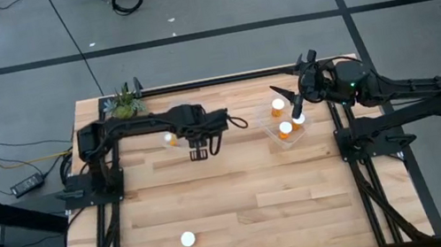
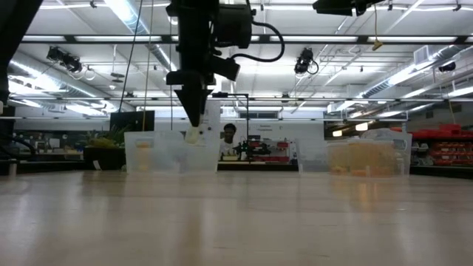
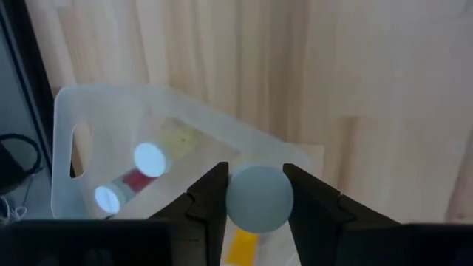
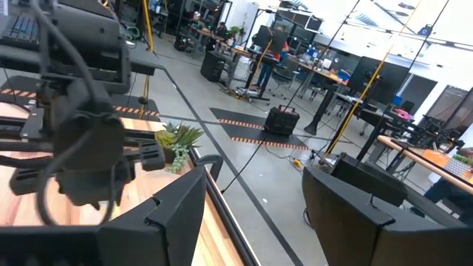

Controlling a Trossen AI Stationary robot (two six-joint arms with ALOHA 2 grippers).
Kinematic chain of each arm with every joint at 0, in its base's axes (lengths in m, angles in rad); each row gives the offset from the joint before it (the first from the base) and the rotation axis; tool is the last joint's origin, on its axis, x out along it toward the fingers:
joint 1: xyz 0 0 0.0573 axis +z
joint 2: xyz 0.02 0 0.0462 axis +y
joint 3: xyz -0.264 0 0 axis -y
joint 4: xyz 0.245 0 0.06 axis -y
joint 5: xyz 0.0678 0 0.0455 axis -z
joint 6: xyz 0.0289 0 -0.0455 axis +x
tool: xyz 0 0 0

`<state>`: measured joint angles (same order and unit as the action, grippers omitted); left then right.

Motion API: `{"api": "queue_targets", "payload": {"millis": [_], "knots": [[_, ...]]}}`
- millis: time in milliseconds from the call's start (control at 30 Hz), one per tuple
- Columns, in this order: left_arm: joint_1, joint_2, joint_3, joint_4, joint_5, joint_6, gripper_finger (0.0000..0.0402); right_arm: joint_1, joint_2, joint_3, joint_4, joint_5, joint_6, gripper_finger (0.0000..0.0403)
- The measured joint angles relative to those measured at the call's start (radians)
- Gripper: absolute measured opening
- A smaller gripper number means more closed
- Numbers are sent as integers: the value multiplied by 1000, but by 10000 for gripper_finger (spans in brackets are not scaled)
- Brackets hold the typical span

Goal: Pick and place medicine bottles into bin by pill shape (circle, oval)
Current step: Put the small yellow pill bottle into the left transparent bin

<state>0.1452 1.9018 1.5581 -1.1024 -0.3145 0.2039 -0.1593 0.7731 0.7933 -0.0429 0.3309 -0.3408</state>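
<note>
The pale wooden counter [image 1: 231, 184] has one round white object [image 1: 188, 238] alone near the front. Farther back, the left jaws [image 3: 255, 196] squeeze a round white object [image 3: 259, 198] over a clear plastic bin [image 3: 81, 118]. The right jaws [image 4: 255, 203] are partly open. Behind is a big bright workshop.

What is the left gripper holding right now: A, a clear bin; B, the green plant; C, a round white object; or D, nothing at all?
C: in the left wrist view, the left gripper has its fingers closed on a round white object above a clear bin with bottles inside.
</note>
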Motion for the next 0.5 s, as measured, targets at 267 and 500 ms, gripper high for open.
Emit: {"api": "queue_targets", "payload": {"millis": [267,500], "knots": [[58,0,0,-39,0,-14,145,0,0,0,0,0,0,233],[109,0,-17,-36,22,-66,129,0,0,0,-1,0,0,233]]}}
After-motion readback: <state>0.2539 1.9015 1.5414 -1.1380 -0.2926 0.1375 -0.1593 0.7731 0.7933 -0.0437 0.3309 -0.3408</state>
